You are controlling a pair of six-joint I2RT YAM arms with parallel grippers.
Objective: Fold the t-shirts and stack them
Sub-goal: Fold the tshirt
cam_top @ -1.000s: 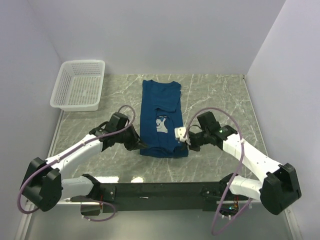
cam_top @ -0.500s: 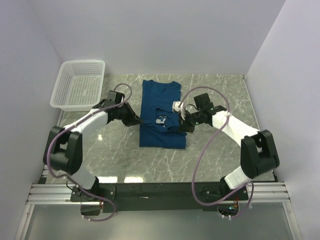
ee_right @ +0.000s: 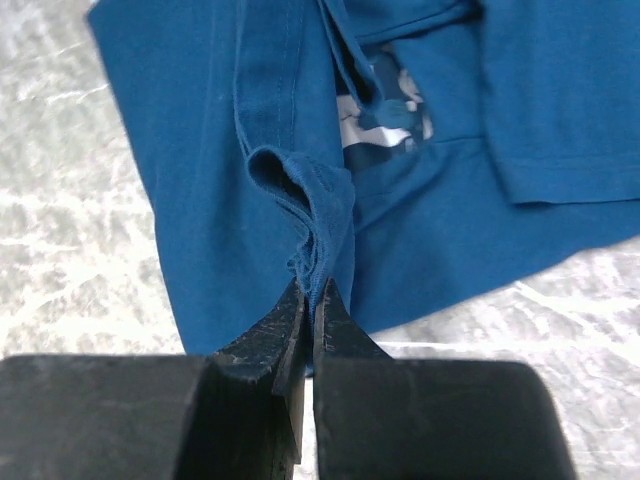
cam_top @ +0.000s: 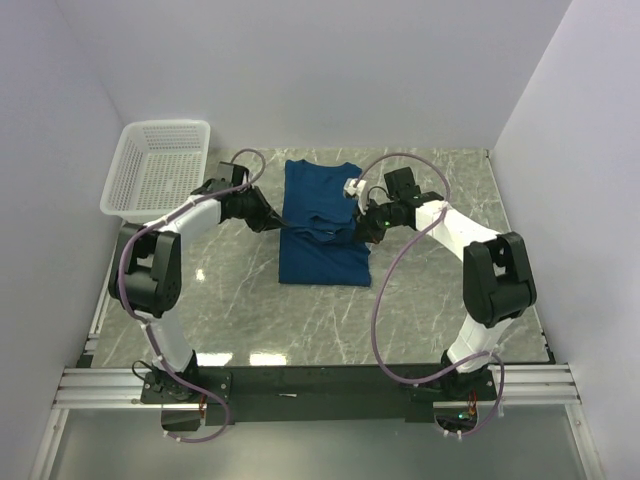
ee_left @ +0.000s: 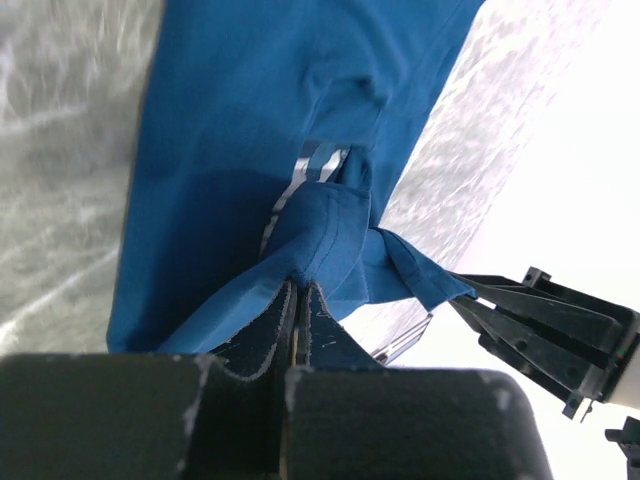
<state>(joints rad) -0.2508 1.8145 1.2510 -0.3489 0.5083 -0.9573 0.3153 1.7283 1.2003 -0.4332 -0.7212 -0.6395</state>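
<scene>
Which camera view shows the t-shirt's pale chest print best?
The right wrist view: the print peeks out between folds of the t-shirt. The left wrist view catches only a pale sliver; in the top view folded cloth hides it.

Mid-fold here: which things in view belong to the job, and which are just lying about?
Job: t-shirt, left tool and right tool, each shut on a fold of it.
Lying about: white basket, far left on the table.

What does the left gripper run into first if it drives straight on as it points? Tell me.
The t-shirt: the left gripper is shut on a pinched fold, and more blue cloth lies directly ahead. Beyond it, probably the right gripper facing it, though depth is unclear.
</scene>
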